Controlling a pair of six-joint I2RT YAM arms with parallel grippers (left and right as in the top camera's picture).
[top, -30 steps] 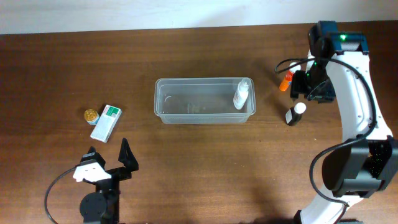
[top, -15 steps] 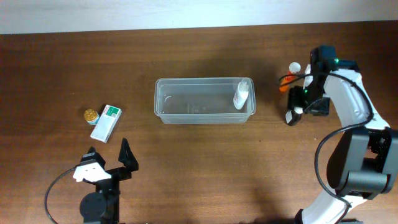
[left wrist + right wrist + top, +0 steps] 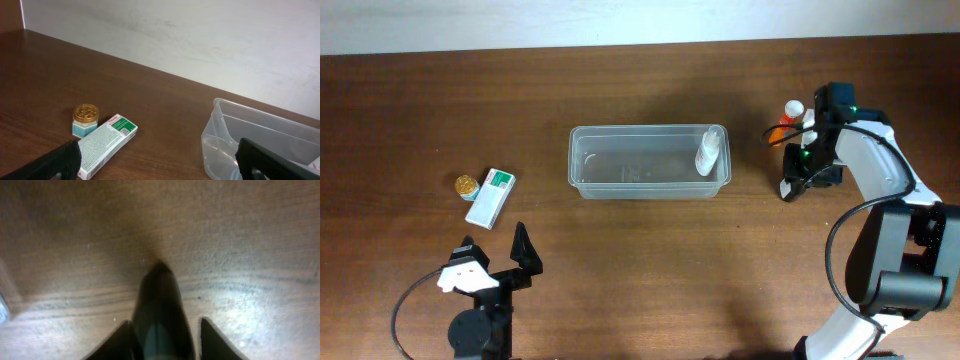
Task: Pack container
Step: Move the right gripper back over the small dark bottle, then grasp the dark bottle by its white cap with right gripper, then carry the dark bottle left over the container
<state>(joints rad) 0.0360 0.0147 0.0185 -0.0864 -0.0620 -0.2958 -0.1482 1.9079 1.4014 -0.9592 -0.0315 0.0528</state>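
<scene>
The clear container (image 3: 576,165) sits mid-table with a white bottle (image 3: 708,152) standing in its right end; it also shows in the left wrist view (image 3: 220,107). A dark bottle (image 3: 787,188) stands to the right of the container. My right gripper (image 3: 801,170) is low over it, and in the right wrist view its fingers (image 3: 167,335) straddle the dark bottle (image 3: 160,305), open, with a gap on the right side. My left gripper (image 3: 495,255) is open and empty at the front left, with its fingers (image 3: 160,167) wide apart.
An orange bottle with a white cap (image 3: 786,122) stands just behind the right gripper. A white-and-green box (image 3: 490,196) and a small gold-lidded jar (image 3: 467,184) lie at the left; both also show in the left wrist view, box (image 3: 105,142) and jar (image 3: 85,119).
My right arm has come almost straight down onto the dark bottle, whose white cap is now covered. The left arm has not moved.
</scene>
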